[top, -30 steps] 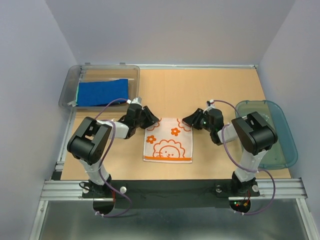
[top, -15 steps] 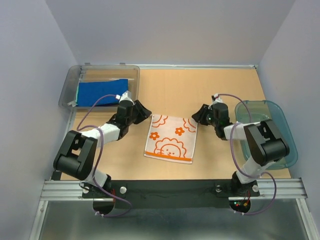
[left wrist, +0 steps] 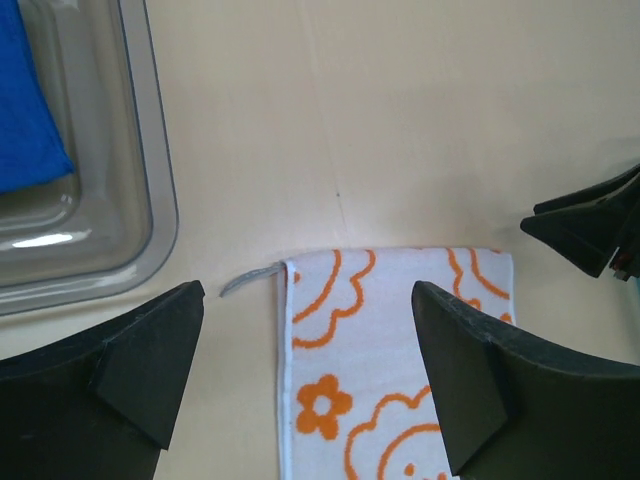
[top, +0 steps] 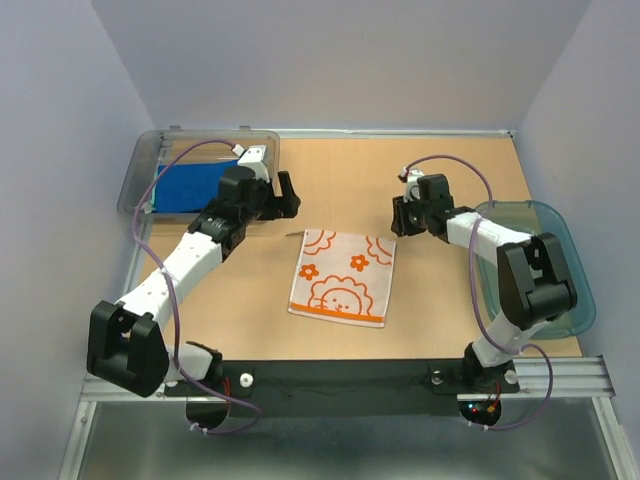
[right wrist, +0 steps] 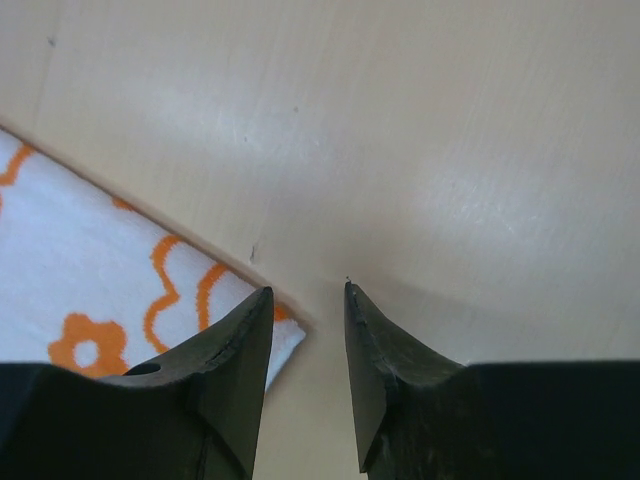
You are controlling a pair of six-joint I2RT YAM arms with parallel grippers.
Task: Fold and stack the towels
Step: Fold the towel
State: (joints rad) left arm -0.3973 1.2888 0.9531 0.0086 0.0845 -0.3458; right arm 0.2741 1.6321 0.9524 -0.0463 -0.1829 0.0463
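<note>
The white towel with orange flower prints lies flat and folded on the table's middle. It also shows in the left wrist view and the right wrist view. My left gripper is wide open and empty, above the towel's far left corner. My right gripper is narrowly open and empty, just past the towel's far right corner. The royal blue towel lies in the bin, with a thin green edge at its left. The purple towel is out of view.
The clear grey plastic bin stands at the far left. The teal translucent basket stands at the right edge. A small grey loop sticks out of the towel's far left corner.
Both grippers have let go of the white towel's far corners and drawn back, up and toward the far side. The towel now lies flat on the table.
</note>
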